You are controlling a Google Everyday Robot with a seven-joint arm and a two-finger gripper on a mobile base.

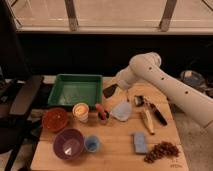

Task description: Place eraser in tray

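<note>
At the front of the bench (116, 134) sit a purple bowl (68, 144), a small blue cup (91, 144), a light blue block (140, 142) and a pile of little brown bits (161, 151). A bit further back are a red bowl (55, 119), a pale cup (80, 111), a banana (147, 121) and a black-handled utensil (156, 113).

Behind those things lies the tray (59, 93), green and wide. Just beside its right rim, up in the air, hangs the gripper (113, 89) at the end of the white arm (167, 86). Its fingers (116, 85) look closed on the eraser (108, 92), a small dark block. It pokes out to the left, toward the tray. The eraser is not touching the bench, and it is not in the tray yet. At the very back is a dark wall with a window above it.

The step now looks like carrying the eraser over to the tray. The next move should take the gripper left, past the raised rim, until the eraser is over the green floor. Then it should go down low and let the fingers open. The eraser must stay above the rim on the way, or it could bump it and tip out.
</note>
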